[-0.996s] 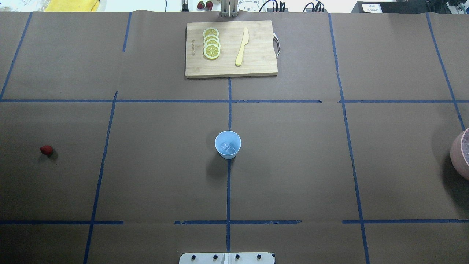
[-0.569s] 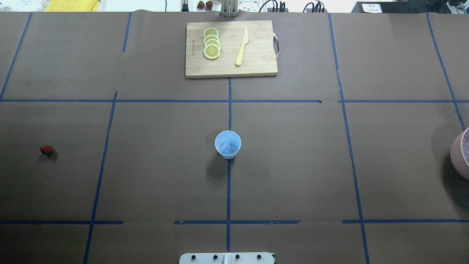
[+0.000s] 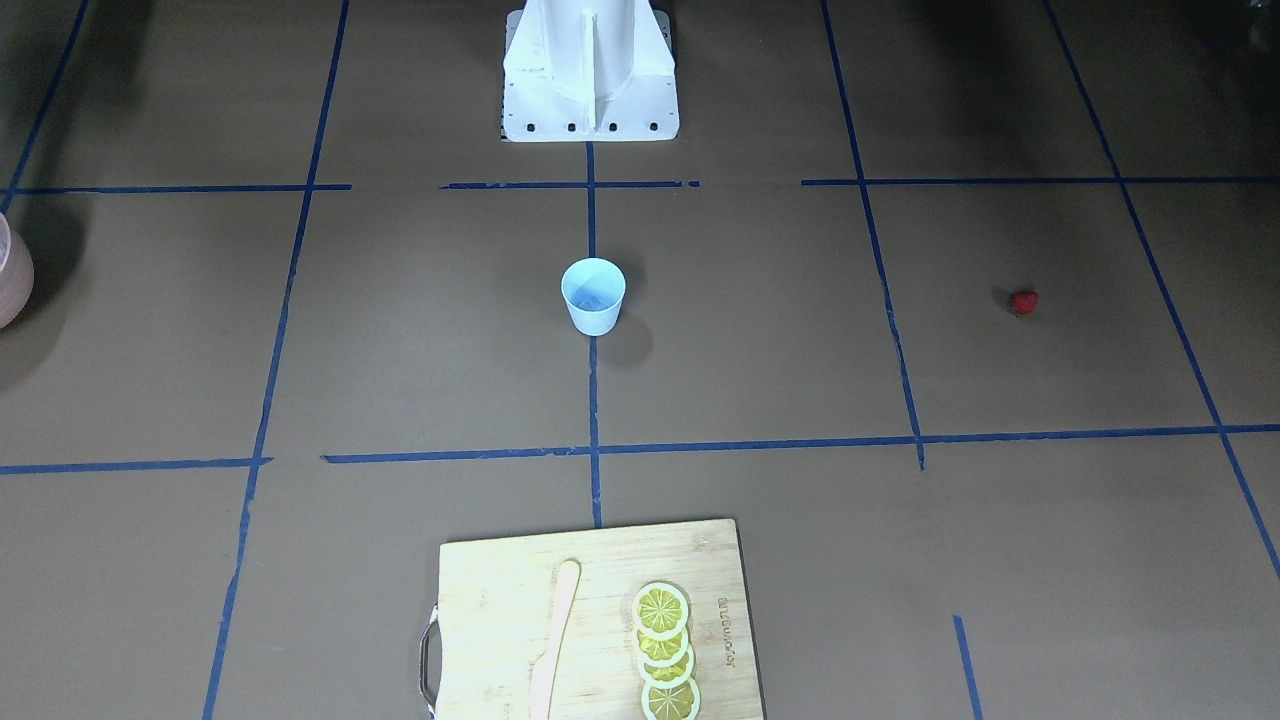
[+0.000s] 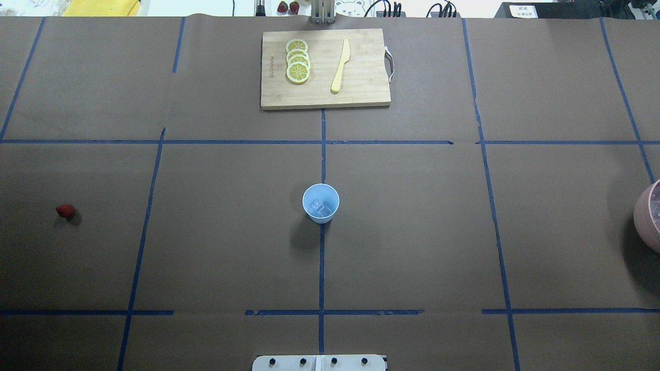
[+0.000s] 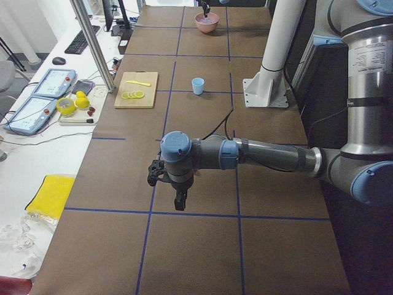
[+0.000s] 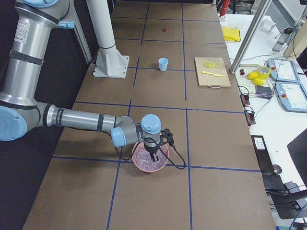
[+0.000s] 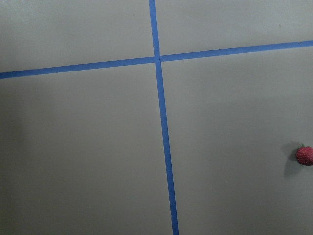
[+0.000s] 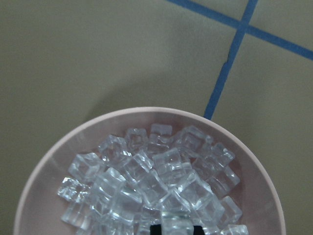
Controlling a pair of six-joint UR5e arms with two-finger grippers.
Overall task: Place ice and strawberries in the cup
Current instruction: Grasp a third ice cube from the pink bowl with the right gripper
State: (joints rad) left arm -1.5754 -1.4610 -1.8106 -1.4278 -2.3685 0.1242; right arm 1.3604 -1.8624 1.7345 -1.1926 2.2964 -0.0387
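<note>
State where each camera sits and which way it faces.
Front-facing: across the table, facing robot's white base; small pale-blue tapered cup.
Overhead: behind robot, looking forward; base plate; shares that cup.
Left side: table end; left gripper near.
Right side: opposite end; right gripper over pinkish round bowl.
Left wrist: downward; tiny red strawberry.
Right wrist: downward; clear ice cubes.

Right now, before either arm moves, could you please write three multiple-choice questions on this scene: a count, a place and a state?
1. How many lemon slices lie on the cutting board? A two; B four; C six.
2. Where is the strawberry? A on the table, apart from the cup; B inside the cup; C on the cutting board.
3. What does the cup hold? A nothing; B lemon; C ice.
Answers: 1 B, four slices overlap; 2 A, it lies alone; 3 C, clear cubes show inside.
</note>
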